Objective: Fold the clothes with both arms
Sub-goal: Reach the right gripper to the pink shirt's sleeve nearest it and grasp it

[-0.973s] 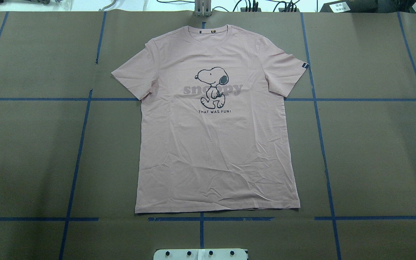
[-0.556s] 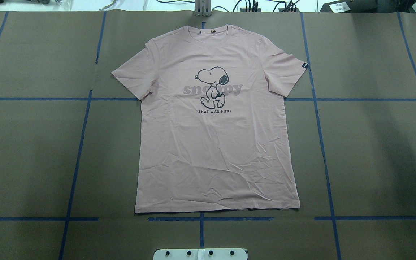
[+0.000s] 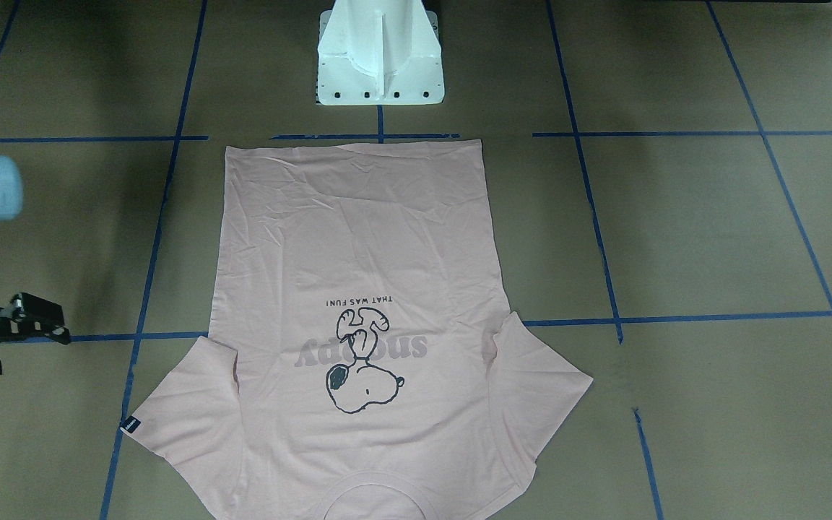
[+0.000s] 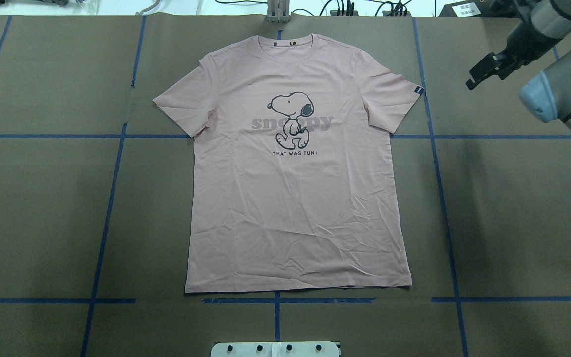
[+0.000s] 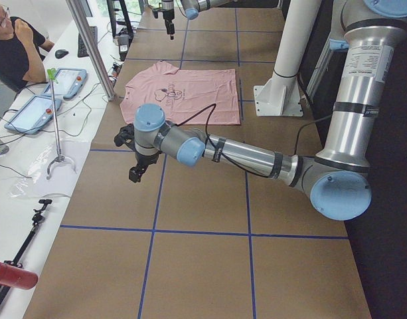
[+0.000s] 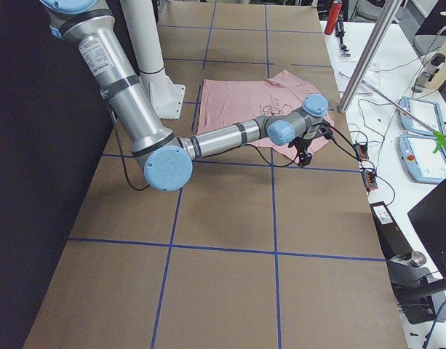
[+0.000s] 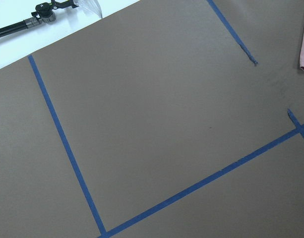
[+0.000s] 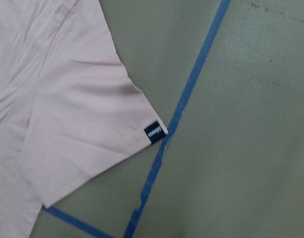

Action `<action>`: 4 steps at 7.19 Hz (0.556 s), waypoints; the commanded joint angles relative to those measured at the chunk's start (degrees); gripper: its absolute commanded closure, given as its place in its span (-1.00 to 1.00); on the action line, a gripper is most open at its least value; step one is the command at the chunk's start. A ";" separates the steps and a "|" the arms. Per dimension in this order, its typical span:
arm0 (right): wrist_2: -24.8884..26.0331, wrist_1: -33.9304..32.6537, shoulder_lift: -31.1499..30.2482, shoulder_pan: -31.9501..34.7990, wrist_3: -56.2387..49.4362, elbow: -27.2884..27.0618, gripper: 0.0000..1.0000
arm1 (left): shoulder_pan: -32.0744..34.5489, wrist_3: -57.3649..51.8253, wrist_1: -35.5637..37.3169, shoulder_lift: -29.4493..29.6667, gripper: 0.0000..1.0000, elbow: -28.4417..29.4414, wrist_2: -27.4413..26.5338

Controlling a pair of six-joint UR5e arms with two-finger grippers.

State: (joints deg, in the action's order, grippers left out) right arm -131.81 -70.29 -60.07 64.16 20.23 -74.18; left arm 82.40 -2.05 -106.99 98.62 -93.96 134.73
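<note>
The pink T-shirt [image 4: 298, 163] lies flat, print up, mid-frame; the right gripper [image 4: 484, 74] hovers upper right, jaws open; the left gripper [image 5: 138, 166] likewise.

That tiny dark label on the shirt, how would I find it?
Start at the pink T-shirt spread flat on the brown table. Follow its sleeve on the right arm's side to the outer hem corner: the small black tag is there, beside blue tape.

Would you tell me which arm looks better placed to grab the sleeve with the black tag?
Right, probably: the right gripper hovers beside the tagged sleeve.
</note>
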 commanded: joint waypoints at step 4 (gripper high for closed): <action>7.62 13.51 8.57 -5.53 17.03 15.81 -0.98 | -1.54 9.35 -3.75 4.13 -1.00 3.35 0.09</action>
State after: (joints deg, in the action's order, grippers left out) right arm -124.91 -57.19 -52.30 59.57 36.66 -60.75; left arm 80.96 5.48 -110.59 102.32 -90.56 134.79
